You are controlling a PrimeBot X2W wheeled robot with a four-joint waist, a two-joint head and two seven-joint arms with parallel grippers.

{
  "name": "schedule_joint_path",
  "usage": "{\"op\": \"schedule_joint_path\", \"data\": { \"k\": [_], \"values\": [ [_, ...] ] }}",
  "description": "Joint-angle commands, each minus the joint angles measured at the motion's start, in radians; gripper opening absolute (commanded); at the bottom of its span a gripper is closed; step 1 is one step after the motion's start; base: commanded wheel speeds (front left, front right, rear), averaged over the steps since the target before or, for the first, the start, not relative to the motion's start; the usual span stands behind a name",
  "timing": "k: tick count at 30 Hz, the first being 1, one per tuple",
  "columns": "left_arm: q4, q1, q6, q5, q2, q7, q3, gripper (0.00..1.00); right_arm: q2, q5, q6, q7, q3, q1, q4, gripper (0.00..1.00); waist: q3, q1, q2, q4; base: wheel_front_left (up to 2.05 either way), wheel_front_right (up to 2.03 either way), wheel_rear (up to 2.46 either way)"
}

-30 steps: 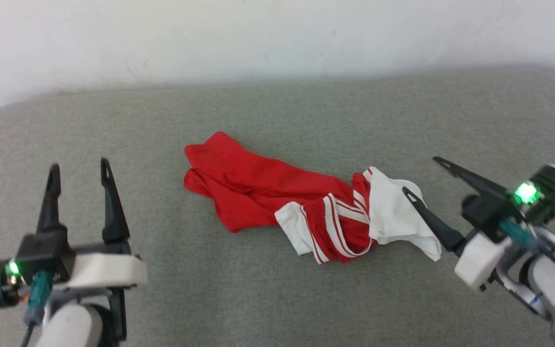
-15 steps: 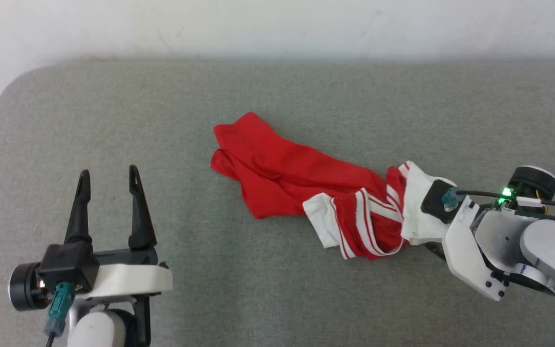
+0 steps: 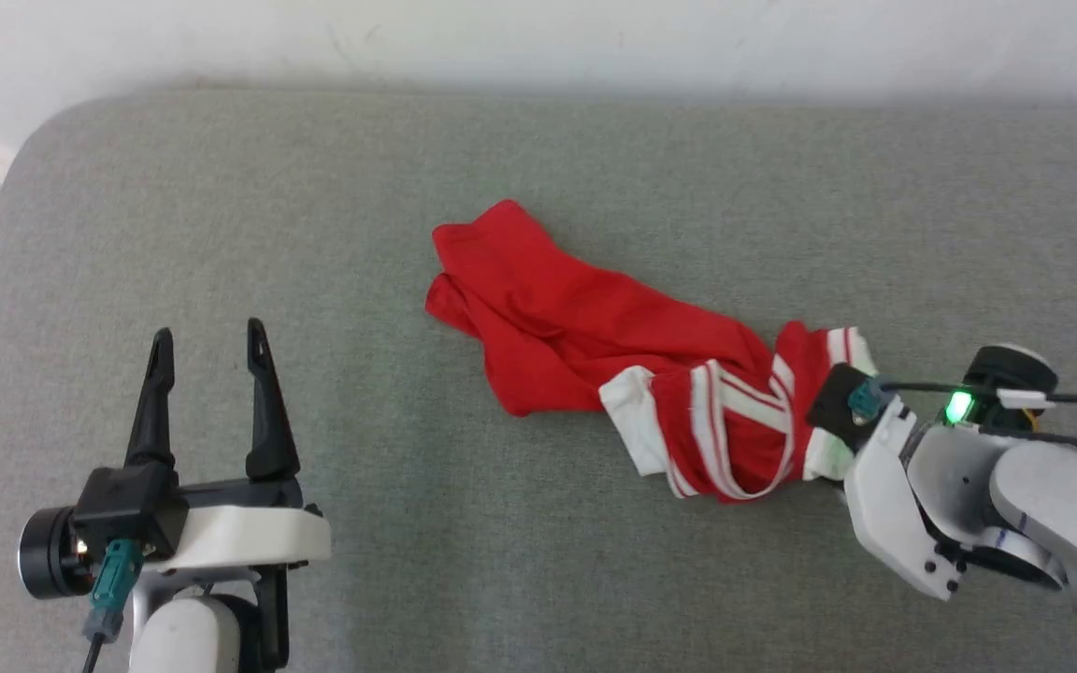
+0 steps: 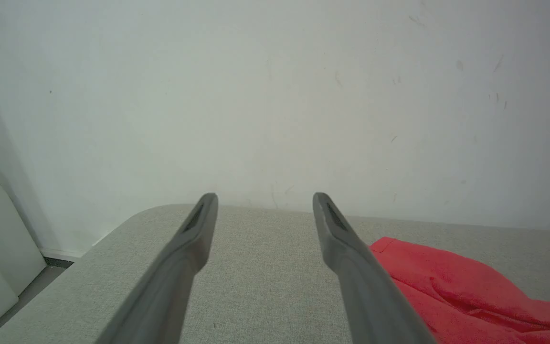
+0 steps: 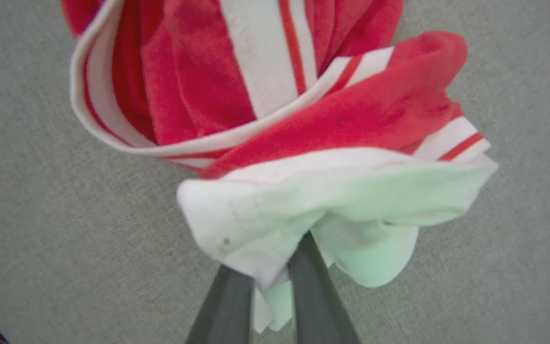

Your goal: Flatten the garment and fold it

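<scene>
The right arm reaches in low from the right, and the right gripper (image 5: 275, 279) is pinched on the white sleeve end of the garment (image 3: 585, 327). The left gripper (image 3: 209, 335) hovers with its fingers spread, well apart from the cloth. The garment lies crumpled and twisted in a long bunch on the grey cushion (image 3: 314, 215), red body at the left and striped sleeves at the right.

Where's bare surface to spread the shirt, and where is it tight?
Free: the wide grey strip between the garment and the wall; the patch between the open left gripper and the garment. Crowded: the right end, where the right gripper pinches its white sleeve.
</scene>
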Motion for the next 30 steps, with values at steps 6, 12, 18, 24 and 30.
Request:
{"op": "schedule_joint_path", "data": {
  "k": [6,12,18,24,30],
  "values": [
    [0.008,0.029,-0.032,0.025,-0.024,-0.005,0.037,1.00,-0.084,0.128,0.003,-0.174,-0.064,0.047,-0.101,0.00,-0.056,-0.0001,-0.0001,-0.064,0.00,0.00,0.00],
    [0.006,0.041,-0.044,0.040,-0.036,-0.005,0.047,1.00,-0.135,0.268,0.003,-0.306,-0.218,0.121,-0.118,0.00,-0.063,-0.0001,-0.0001,-0.085,0.00,0.00,0.00],
    [0.010,0.038,-0.060,0.048,-0.045,-0.005,0.051,1.00,-0.145,0.400,0.003,-0.407,-0.343,0.266,0.044,0.00,-0.053,-0.0001,-0.0001,-0.092,0.00,0.00,0.00],
    [0.020,0.032,-0.072,0.055,-0.052,-0.005,0.047,1.00,-0.095,0.470,0.003,-0.442,-0.397,0.378,0.307,0.00,-0.048,-0.0001,-0.0001,-0.084,0.00,0.00,0.00],
    [0.030,0.038,-0.079,0.062,-0.055,-0.005,0.053,1.00,-0.048,0.445,0.003,-0.479,-0.396,0.395,0.410,0.48,-0.062,-0.0001,-0.0001,-0.089,0.00,0.00,0.00]
  ]
}}
